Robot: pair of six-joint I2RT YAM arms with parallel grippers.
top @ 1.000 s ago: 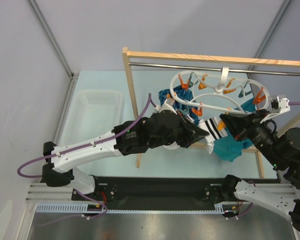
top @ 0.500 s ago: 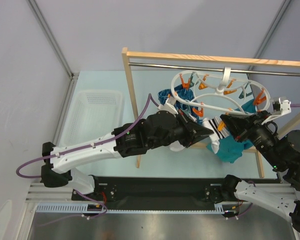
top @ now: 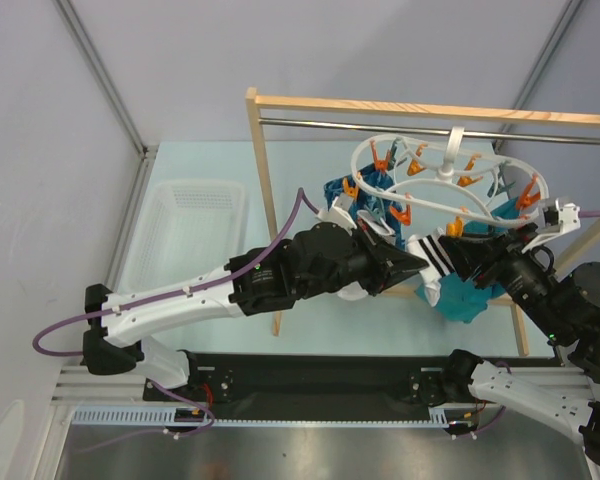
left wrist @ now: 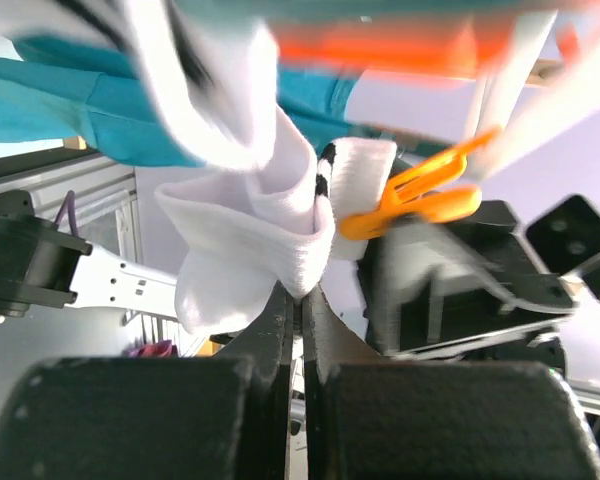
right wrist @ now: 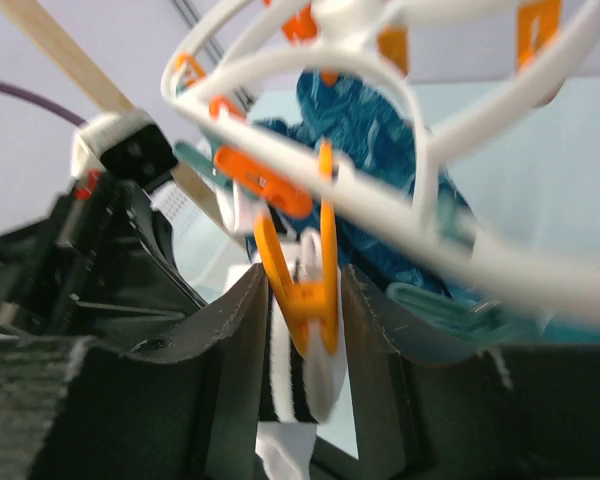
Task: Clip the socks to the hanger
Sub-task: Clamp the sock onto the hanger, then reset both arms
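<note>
While my left gripper (left wrist: 298, 297) pinches a fold of the white sock (left wrist: 250, 250), fingers fully together, it holds the striped cuff up beside an orange clip (right wrist: 300, 305) on the near side of the hanger (top: 447, 175). My right gripper (right wrist: 302, 285) is letting go of that clip's handles, I'd say to close its mouth on the cuff. I can't see any readable writing.

White-and-black arms (top: 175, 300) trail purple cables (top: 50, 328).

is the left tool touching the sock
Touching. The left wrist view shows the left tool shut on a fold of the white sock, with the fabric pinched between its fingers and no gap.
</note>
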